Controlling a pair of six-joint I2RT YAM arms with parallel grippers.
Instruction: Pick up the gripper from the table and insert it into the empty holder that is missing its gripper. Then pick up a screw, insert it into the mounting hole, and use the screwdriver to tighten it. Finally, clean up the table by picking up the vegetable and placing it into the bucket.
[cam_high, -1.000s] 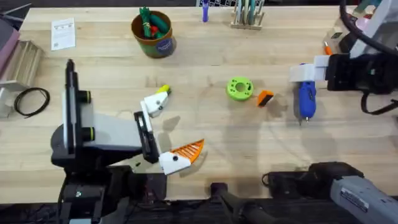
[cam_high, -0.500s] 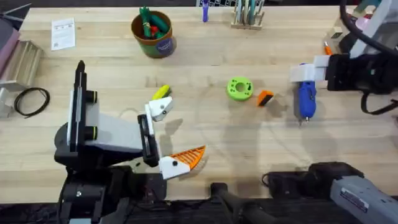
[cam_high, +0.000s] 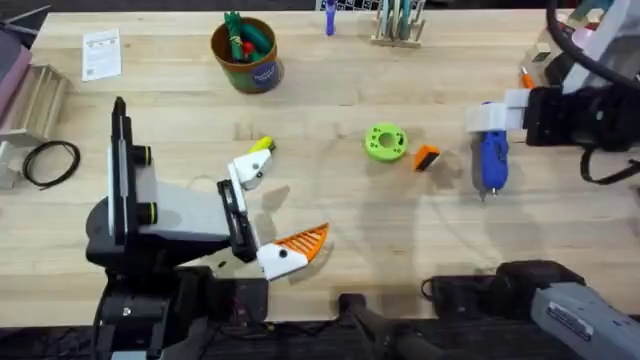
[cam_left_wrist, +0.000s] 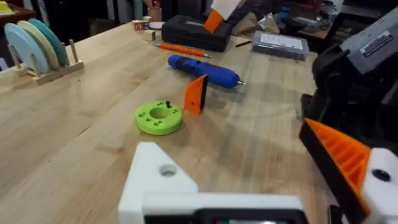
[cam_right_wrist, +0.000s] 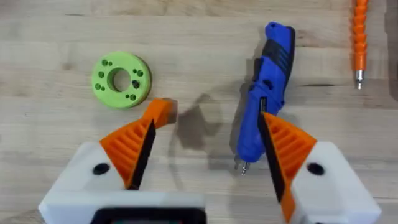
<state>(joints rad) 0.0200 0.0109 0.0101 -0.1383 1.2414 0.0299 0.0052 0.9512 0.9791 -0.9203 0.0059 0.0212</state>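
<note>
Now my right pincer (cam_right_wrist: 205, 155) hangs wide open over the screwdriver (cam_right_wrist: 264, 93); my left pincer (cam_high: 265, 215) gapes, holding nothing.

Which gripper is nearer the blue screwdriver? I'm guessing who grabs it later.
Right. The right gripper hovers directly over the screwdriver, its open fingers either side of it. The left gripper sits far across the table, beyond the green disc.
</note>
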